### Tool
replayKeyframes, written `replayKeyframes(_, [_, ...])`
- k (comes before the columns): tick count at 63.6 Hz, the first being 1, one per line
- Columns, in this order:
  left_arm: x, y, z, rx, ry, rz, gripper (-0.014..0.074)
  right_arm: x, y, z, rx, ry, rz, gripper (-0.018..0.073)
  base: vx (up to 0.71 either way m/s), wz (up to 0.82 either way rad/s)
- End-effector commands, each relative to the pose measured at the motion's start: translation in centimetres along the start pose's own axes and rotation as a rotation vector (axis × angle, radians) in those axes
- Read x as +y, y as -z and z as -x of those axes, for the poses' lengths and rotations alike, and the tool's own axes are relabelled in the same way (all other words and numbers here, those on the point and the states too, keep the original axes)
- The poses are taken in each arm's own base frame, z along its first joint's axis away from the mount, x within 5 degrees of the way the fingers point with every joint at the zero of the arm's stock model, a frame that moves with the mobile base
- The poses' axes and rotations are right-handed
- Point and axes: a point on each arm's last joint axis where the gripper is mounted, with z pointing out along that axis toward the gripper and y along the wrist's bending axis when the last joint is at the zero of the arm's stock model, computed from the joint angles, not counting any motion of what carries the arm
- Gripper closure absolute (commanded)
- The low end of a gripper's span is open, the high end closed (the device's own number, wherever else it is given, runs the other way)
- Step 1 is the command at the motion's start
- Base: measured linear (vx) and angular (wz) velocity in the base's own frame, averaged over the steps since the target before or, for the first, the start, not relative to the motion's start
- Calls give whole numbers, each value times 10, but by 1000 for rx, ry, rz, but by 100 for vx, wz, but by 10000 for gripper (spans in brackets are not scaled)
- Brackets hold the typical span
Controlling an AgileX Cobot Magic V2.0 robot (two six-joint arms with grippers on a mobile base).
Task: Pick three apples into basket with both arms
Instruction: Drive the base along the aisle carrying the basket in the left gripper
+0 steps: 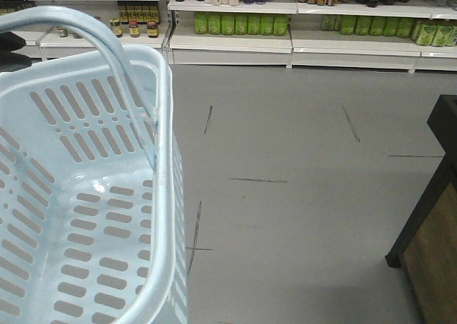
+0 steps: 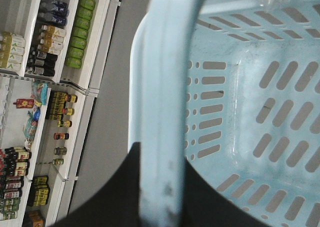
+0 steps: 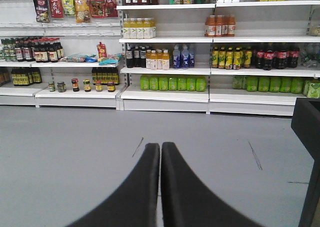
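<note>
Basket (image 1: 166, 160) fills the left side of the front-facing view, pale blue with slotted walls and floor, its open top turned toward the camera. Its hoop handle (image 1: 107, 46) is swung up and arcs across the upper left corner. Nothing lies on the part of the slotted floor that shows. Right of it spreads grey floor (image 1: 300, 217) with thin dark marks, and store shelves (image 1: 285, 38) with rows of green bottles (image 1: 239, 24) run along the back. A dark bench (image 1: 435, 217) with a wooden side panel cuts in at the right edge.

From the left wrist camera, the handle runs down the middle of the picture, and the inside of the basket opens to its right. The left end effector (image 2: 162, 187) is at the bottom edge: its black fingers (image 2: 120, 197) sit tight against both sides of the handle, pinching it. Shelves of bottles and jars appear sideways at the left.

From the right wrist camera, the right end effector (image 3: 160, 152) points at the shelves across the floor. Its two black fingers are pressed together with only a hairline between them and nothing in their grip. The dark bench shows at the right edge.
</note>
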Motion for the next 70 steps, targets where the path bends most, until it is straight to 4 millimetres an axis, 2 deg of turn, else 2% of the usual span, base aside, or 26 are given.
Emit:
replayKeyframes(1, [9,14,0,-51,13,77,603,0,-1,3,-58,9,-6,568,0,0])
replayKeyframes(70, [9,14,0,-51,13,77,603,0,-1,3,-58,9,-6,568,1,0])
